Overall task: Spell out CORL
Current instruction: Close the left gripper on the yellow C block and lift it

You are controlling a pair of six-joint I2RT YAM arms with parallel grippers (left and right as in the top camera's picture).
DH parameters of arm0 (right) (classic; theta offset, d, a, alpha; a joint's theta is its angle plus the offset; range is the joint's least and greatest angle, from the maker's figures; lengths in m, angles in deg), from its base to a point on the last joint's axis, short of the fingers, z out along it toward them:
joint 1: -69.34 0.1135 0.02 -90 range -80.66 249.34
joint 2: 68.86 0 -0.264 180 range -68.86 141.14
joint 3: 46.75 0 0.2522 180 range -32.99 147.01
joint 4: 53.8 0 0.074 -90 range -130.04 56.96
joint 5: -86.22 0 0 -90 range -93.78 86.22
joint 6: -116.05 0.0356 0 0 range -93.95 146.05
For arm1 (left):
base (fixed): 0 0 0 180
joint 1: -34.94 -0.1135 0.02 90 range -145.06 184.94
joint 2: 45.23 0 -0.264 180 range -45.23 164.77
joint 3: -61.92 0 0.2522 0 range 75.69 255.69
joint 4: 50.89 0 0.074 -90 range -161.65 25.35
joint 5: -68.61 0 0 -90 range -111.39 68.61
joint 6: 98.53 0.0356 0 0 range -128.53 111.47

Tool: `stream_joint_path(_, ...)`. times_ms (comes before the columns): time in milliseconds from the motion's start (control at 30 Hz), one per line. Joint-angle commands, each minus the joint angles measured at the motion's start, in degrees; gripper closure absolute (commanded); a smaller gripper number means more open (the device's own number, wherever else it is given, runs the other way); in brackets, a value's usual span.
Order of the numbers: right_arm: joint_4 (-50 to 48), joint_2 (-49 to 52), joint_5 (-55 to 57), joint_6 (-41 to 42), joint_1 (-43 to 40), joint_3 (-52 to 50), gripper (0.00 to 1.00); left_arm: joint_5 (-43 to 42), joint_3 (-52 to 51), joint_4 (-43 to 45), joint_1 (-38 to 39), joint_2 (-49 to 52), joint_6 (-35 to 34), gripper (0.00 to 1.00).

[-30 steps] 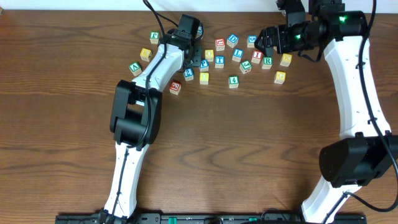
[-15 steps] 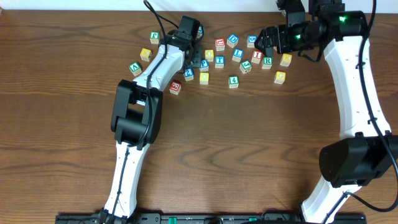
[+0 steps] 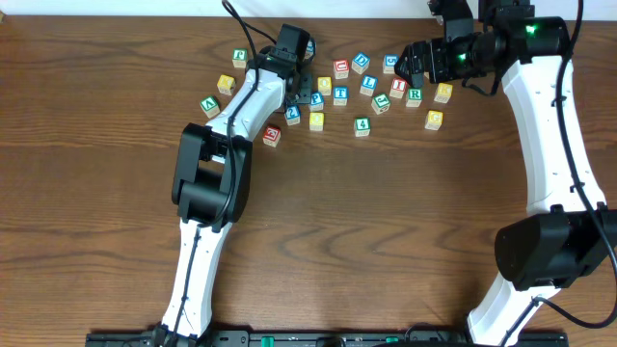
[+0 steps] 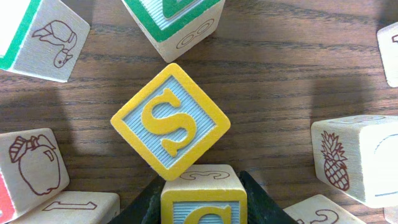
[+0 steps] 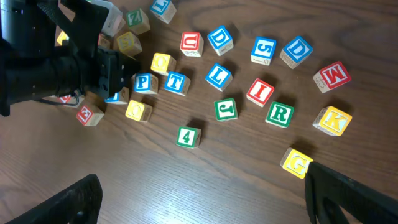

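Clamping a yellow-topped cube in your left claw, with your right claw spread wide over the scatter.

Your left gripper has a finger against each side of the yellow-topped cube. Its letter is cut off by the frame edge, so you can't read it. Just ahead of it sits a yellow S cube, flat on the table. Right of that claw, in the loose cluster, you've got a round-letter yellow cube; it could be O or Q, can't tell. The blue L cube is farther right, and the green R cube is beyond it, just beside a red I cube. All three sit apart, scattered among other cubes. Your right gripper hangs over the cluster's right end, fingers far apart, gripping nothing.
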Motion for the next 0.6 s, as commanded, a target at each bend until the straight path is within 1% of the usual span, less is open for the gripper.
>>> stream_joint_path(0, 0.09, 0.17, -0.5, -0.2, -0.02, 1.27, 0.01, 0.5, -0.22, -0.26, -0.17, -2.67, -0.5, 0.7)
stream_joint_path(133, 0.09, 0.17, -0.5, -0.2, -0.02, 1.27, 0.01, 0.5, -0.2, -1.38, -0.17, -8.15, -0.5, 0.72)
stream_joint_path(267, 0.09, 0.17, -0.5, -0.22, -0.02, 1.27, 0.01, 0.5, -0.22, -5.75, -0.17, -17.22, -0.5, 0.73)
stream_joint_path(333, 0.09, 0.17, -0.5, -0.2, -0.02, 1.27, 0.01, 0.5, -0.2, -7.76, -0.17, -20.09, -0.52, 0.72)
stream_joint_path(467, 0.09, 0.17, -0.5, -0.2, -0.02, 1.27, 0.01, 0.5, -0.22, -14.58, -0.17, -26.67, -0.55, 0.72)
stream_joint_path(567, 0.09, 0.17, -0.5, -0.2, -0.02, 1.27, 0.01, 0.5, -0.22, -22.71, -0.17, -31.39, -2.12, 0.73)
